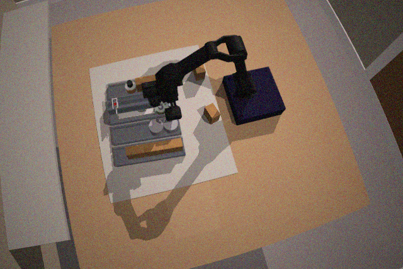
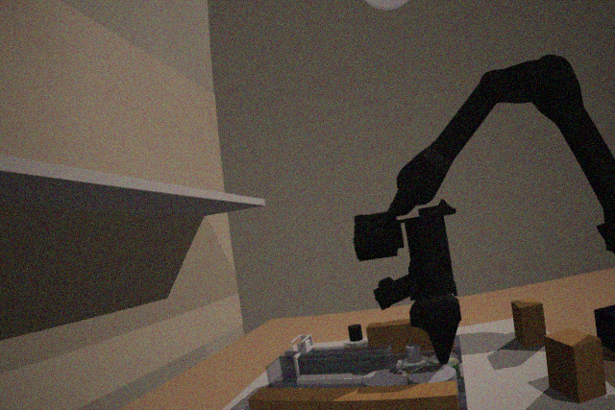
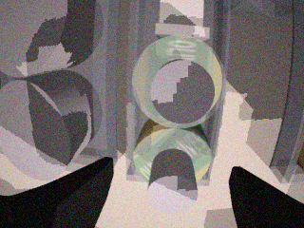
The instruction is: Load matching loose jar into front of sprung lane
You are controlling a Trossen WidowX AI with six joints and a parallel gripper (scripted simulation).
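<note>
My gripper is open, its fingertips standing apart on both sides of the front jar, with gaps in the wrist view. The front jar has a green label and pale lid and stands upright at the front end of the sprung lane. Directly behind it, the rear jar has a matching green label and stands upright in the same row. The light pusher plate is against or very near the rear jar's back. Contact with the low front stop is hard to judge. The arm partly hides both jars in the top view.
Pale round-topped jars stand in the neighbouring lane. A black-capped white jar stands in the far lane beside a wooden block. A long wooden block fills the near lane. Two wooden blocks stand towards the arm's base.
</note>
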